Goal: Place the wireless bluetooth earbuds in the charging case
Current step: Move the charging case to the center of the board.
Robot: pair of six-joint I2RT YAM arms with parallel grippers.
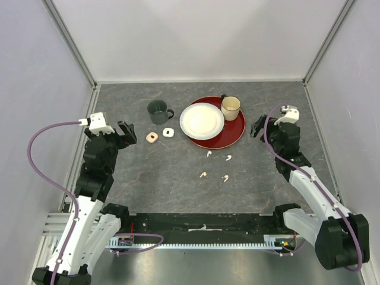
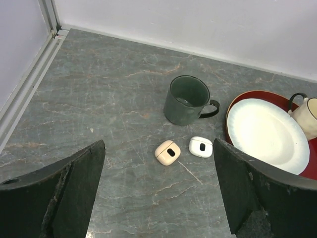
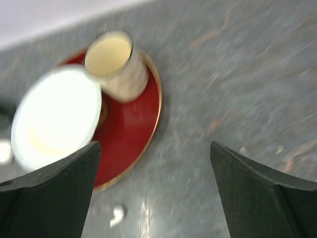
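Four tiny earbuds lie loose on the table in front of the red plate: two white ones (image 1: 209, 154) (image 1: 229, 157) and two paler peach ones (image 1: 203, 174) (image 1: 225, 177). One white earbud (image 3: 117, 214) shows blurred in the right wrist view. A peach charging case (image 1: 152, 137) (image 2: 168, 151) and a white charging case (image 1: 168, 133) (image 2: 200, 147) sit closed, side by side, near the green mug. My left gripper (image 1: 126, 133) (image 2: 157, 163) is open and empty, just left of the cases. My right gripper (image 1: 258, 126) (image 3: 154, 148) is open and empty, right of the red plate.
A dark green mug (image 1: 158, 111) (image 2: 185, 99) stands behind the cases. A red plate (image 1: 236, 133) (image 3: 133, 134) carries a white plate (image 1: 202, 120) (image 2: 267, 134) and a cream mug (image 1: 231, 107) (image 3: 116, 64). Walls enclose the table on three sides.
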